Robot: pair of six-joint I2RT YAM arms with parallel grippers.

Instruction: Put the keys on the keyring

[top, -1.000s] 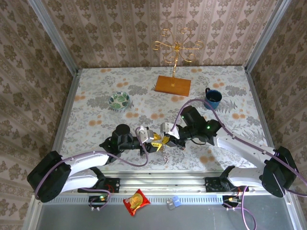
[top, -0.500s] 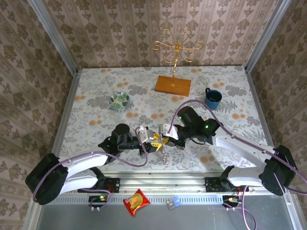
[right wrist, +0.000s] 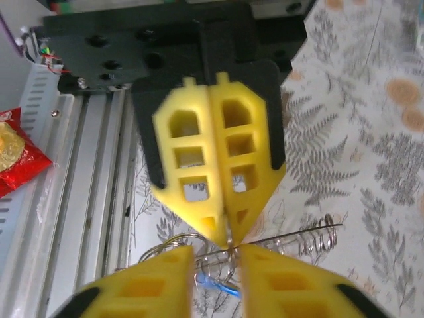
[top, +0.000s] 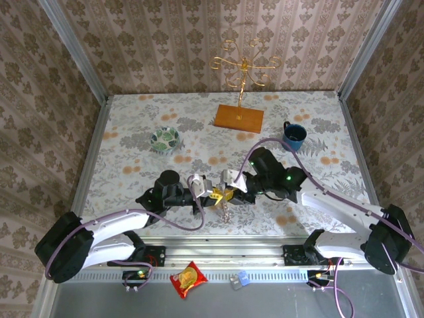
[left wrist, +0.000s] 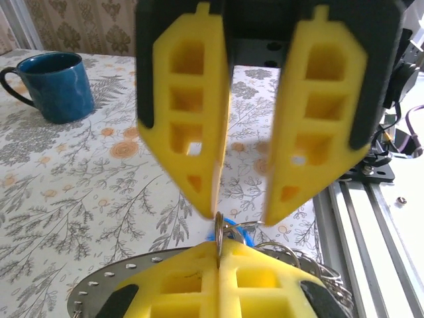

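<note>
Yellow foam fingers meet tip to tip above the near edge of the flower-patterned table (top: pixel 132 152). The left gripper (right wrist: pixel 225 232) is pressed fully closed, its two pads flat against each other, and it nips a thin wire loop of the keyring (right wrist: pixel 211 264) edge-on at the very tips. The right gripper (left wrist: pixel 240 211) faces it from the other side with its fingers parted by a clear gap. They stand on either side of the pinched loop and have hold of nothing. The keyring is off the table, a bunch of grey metal loops hanging between the two grippers and trailing downward in the top view. The blue key (left wrist: pixel 238 228) sits in the bunch just behind the left fingertips, only part of its head visible. A flat grey rim with small holes (left wrist: pixel 99 288) curves under the left fingers; whether it is one piece with the loops cannot be told. Well apart stand a blue mug (top: pixel 294 136), a green-patterned bowl (top: pixel 165 139) and a gold wire stand on a wooden base (top: pixel 239 118). A red snack packet (top: pixel 189 278) lies below the rail
</note>
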